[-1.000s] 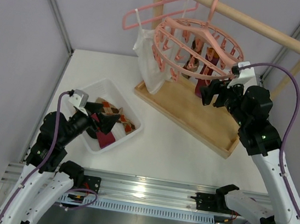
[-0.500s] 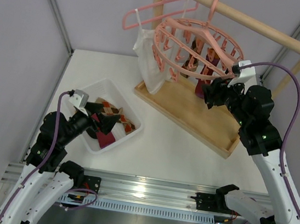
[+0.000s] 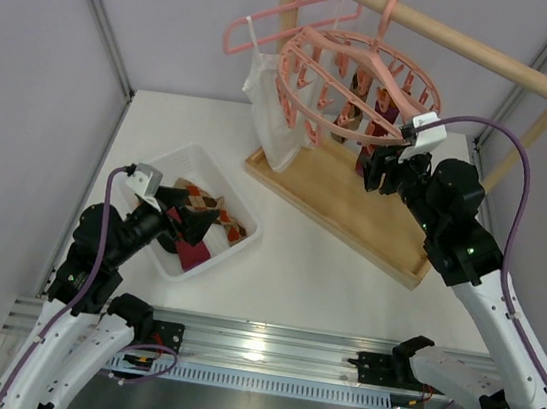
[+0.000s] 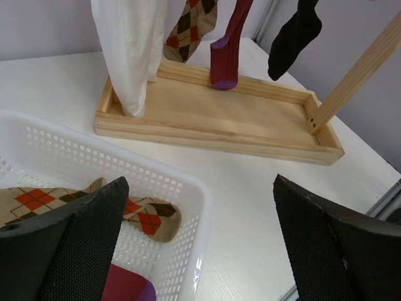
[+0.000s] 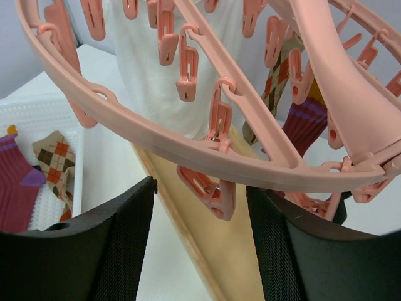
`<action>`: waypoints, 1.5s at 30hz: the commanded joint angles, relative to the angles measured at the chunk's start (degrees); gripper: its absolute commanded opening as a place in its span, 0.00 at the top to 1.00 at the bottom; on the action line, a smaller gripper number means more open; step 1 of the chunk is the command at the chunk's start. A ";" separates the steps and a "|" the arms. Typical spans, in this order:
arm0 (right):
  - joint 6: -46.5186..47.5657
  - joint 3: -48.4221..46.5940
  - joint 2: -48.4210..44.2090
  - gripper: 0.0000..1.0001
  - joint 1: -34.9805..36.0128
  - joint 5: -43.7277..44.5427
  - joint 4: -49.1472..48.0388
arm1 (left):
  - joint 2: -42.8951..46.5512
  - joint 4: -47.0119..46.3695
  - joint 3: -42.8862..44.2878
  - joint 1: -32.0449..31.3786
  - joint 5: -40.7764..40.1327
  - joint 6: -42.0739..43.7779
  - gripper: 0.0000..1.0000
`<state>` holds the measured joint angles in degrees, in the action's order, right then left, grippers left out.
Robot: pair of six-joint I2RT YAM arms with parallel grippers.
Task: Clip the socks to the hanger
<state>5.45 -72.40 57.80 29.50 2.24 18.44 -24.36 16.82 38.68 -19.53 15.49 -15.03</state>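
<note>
Right hand [image 3: 379, 170] fingers apart astride a clip [image 5: 210, 191] on the tilted hanger [image 5: 156, 147]; left hand [image 3: 193, 222] spread wide above basket [image 3: 184, 157] of socks [image 4: 150, 219].

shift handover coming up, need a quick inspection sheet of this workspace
surface: white table, carrying a white basket and a wooden rack
job's things: round pink hanger on the rack's bar; argyle sock, maroon sock, black sock hang below it; more socks in the basket
clutter: white camisole hanging beside the hanger
grippers: left pincer open and empty above the basket; right pincer open, jaws either side of a clip under the hanger's ring
cables: purple cable along each arm, no snag seen
surroundings: grey wall panels, metal rail at near edge
</note>
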 commanded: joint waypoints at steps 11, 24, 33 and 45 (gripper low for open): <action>3.60 3.05 -0.14 0.34 4.95 11.64 -8.59 | -0.69 -2.05 -0.09 0.63 1.30 -0.79 0.00; 1.58 6.66 -0.23 0.33 10.40 23.85 -15.01 | -1.30 -2.05 -0.09 0.63 1.65 -1.06 0.00; -0.27 5.78 0.56 0.35 10.76 27.55 -14.92 | -1.30 -2.05 0.00 0.63 1.83 -1.23 0.01; -0.62 4.81 1.53 0.37 10.67 28.61 -14.31 | -1.48 -2.05 -0.09 0.63 2.00 -1.32 0.01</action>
<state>5.56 -65.60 59.29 39.90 29.47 5.72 -25.50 16.82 38.68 -19.51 15.90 -15.25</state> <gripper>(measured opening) 0.638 0.994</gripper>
